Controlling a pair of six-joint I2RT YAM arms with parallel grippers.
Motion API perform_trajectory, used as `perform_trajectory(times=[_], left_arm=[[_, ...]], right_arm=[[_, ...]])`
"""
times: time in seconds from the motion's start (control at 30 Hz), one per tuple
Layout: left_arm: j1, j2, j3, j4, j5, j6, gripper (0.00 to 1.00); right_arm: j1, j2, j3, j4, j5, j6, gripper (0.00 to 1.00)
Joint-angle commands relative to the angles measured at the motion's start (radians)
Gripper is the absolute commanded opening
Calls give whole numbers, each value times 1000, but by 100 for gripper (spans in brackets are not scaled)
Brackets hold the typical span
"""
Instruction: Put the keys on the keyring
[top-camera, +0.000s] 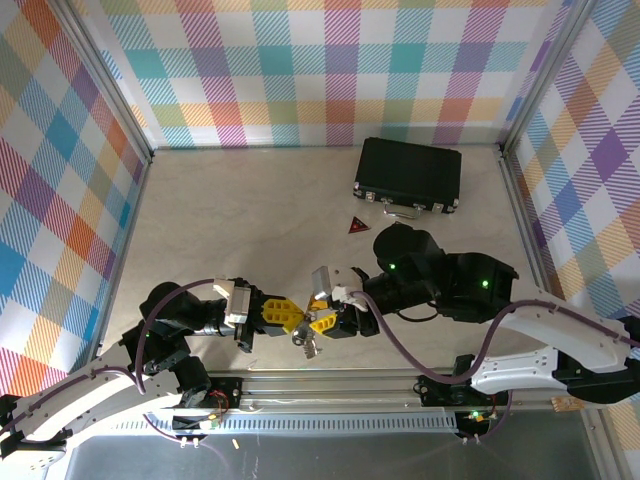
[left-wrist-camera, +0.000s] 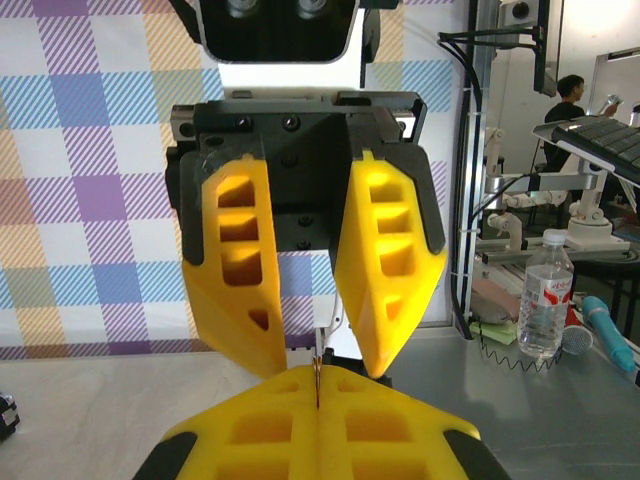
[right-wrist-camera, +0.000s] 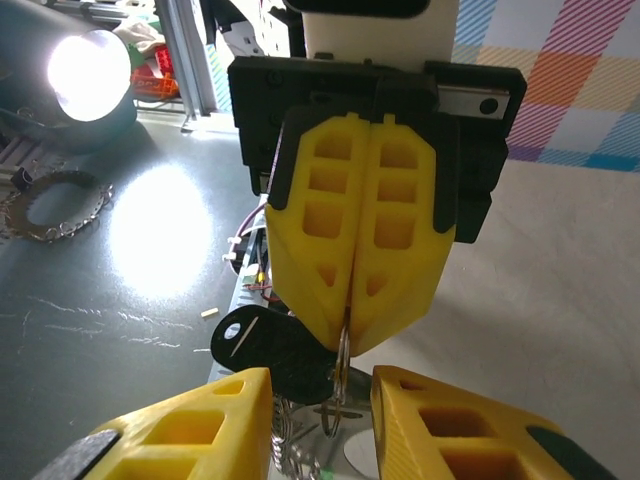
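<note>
Right gripper (right-wrist-camera: 320, 388) nearest the lens: jaws spread, clamping nothing. Left gripper (right-wrist-camera: 348, 335) faces it, tips nearly meeting, its fingers pressed together on the thin wire of the keyring (right-wrist-camera: 343, 358). Black-headed key (right-wrist-camera: 262, 345) hangs at the ring, just beside the left fingertips and between the spread right fingers; whether it is threaded cannot be told. Risk, as judged: the ring is pinched only at the very tips, so an off-centre push or closure by the right jaws could twist it free.

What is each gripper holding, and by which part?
Left gripper is shut on the keyring, pinching its thin rim between its tips, the black key right beside it. Right gripper is open, holding nothing.
</note>
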Motion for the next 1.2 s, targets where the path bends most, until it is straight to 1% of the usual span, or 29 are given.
perform_trajectory(times=[0.0, 0.13, 0.27, 0.4, 0.43, 0.47, 0.57, 0.67, 0.73, 0.77, 0.8, 0.9, 1.07, 1.13, 1.17], left_arm=[[-4, -4, -1, 75, 14, -17, 0], [-4, -5, -1, 70, 14, -16, 0], [-4, -5, -2, 70, 13, -14, 0], [-4, 2, -3, 51, 4, -5, 0], [-4, 3, 1, 33, -2, 4, 0], [-3, 3, 10, 0, -19, 18, 0], [-4, 7, 59, -185, -96, 91, 1], [-2, 32, 129, -366, -159, 172, 17], [-3, 66, 173, -462, -189, 217, 21], [-4, 86, 194, -531, -193, 237, 22], [-4, 102, 206, -557, -193, 247, 22], [-4, 133, 223, -578, -187, 262, 24], [-4, 152, 213, -541, -169, 267, 26], [-4, 160, 213, -534, -167, 266, 26], [-4, 163, 213, -530, -167, 266, 22]], right_arm=[[3, 3, -10, 41, 19, 21, 32], [2, 14, -11, 44, 33, 22, 28], [3, 20, -14, 43, 51, 17, 13], [2, 31, -3, 15, 88, 2, 1], [3, 34, 5, -2, 100, -7, 0], [4, 40, 20, -30, 115, -23, 0], [3, 61, 65, -129, 158, -88, 0], [4, 98, 120, -240, 165, -171, 0], [4, 126, 164, -299, 162, -195, 0], [4, 138, 187, -320, 158, -204, 0], [4, 146, 201, -335, 154, -208, 0], [4, 163, 222, -351, 147, -217, 0], [4, 165, 226, -338, 143, -216, 0], [4, 166, 227, -331, 136, -215, 0], [3, 168, 226, -329, 131, -214, 0]])
